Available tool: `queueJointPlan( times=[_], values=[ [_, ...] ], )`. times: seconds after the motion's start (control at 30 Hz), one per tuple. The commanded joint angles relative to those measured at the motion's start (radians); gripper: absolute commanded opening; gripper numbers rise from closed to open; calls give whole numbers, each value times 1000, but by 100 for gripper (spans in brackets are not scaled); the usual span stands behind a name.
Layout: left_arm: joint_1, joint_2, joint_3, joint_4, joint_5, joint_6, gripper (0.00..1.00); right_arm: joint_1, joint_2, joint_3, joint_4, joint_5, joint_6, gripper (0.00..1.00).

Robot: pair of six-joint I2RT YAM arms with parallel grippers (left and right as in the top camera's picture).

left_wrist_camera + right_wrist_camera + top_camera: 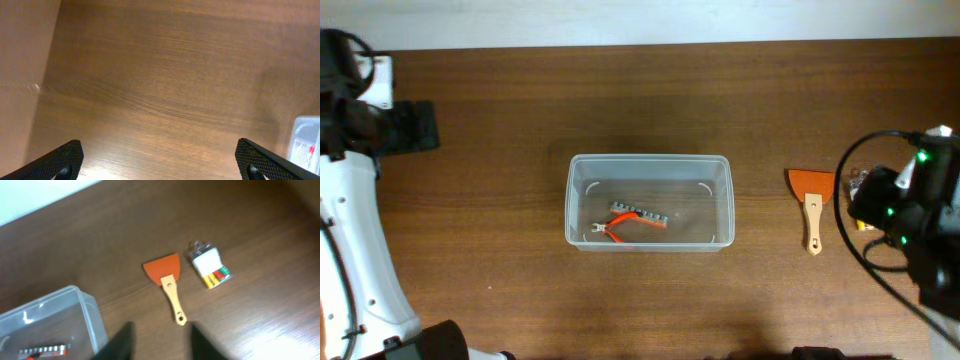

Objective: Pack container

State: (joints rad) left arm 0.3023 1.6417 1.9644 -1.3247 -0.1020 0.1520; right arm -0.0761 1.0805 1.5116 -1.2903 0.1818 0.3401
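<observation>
The clear plastic container sits mid-table, holding orange-handled pliers and a grey strip of bits. It also shows at the lower left of the right wrist view and the right edge of the left wrist view. An orange scraper with a wooden handle lies right of it. A small clear packet with yellow, red and green pieces lies beside the scraper. My right gripper is open and empty, above the table near the scraper. My left gripper is open and empty over bare wood.
The brown wooden table runs to a pale wall along its far edge. The right arm with cables covers most of the packet in the overhead view. The left arm stands at the far left.
</observation>
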Motion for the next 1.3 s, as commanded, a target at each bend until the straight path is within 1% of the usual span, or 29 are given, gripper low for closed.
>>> queueJointPlan(
  times=[0.0,0.03,0.07,0.13,0.33,0.4,0.57,0.73,1.07,1.27],
  values=[
    [53,-10,2,3,94,-97,99,-4,120,-60,8,-79,31,12],
    [63,-10,2,3,110,-96,99,-4,152,-69,11,-99,31,4],
    [74,-10,2,2,128,-96,99,-3,186,-79,15,-113,29,4],
    [87,-10,2,0,149,-96,99,-3,263,-95,37,-156,-16,4],
    [89,-10,1,-11,152,-96,99,-3,480,-104,126,-286,-130,4],
    [89,-10,1,-12,152,-96,99,-3,539,-104,149,-295,-133,4],
    [89,-10,1,-12,152,-96,99,-3,679,-104,192,-393,-203,4],
    [89,-10,1,-11,164,-96,99,-2,784,-105,209,-422,-215,4],
    [89,-10,1,-10,168,-96,99,30,813,-105,229,-584,-345,4],
    [89,-10,1,-10,168,-96,99,72,813,-105,213,-601,-367,4]
  ],
)
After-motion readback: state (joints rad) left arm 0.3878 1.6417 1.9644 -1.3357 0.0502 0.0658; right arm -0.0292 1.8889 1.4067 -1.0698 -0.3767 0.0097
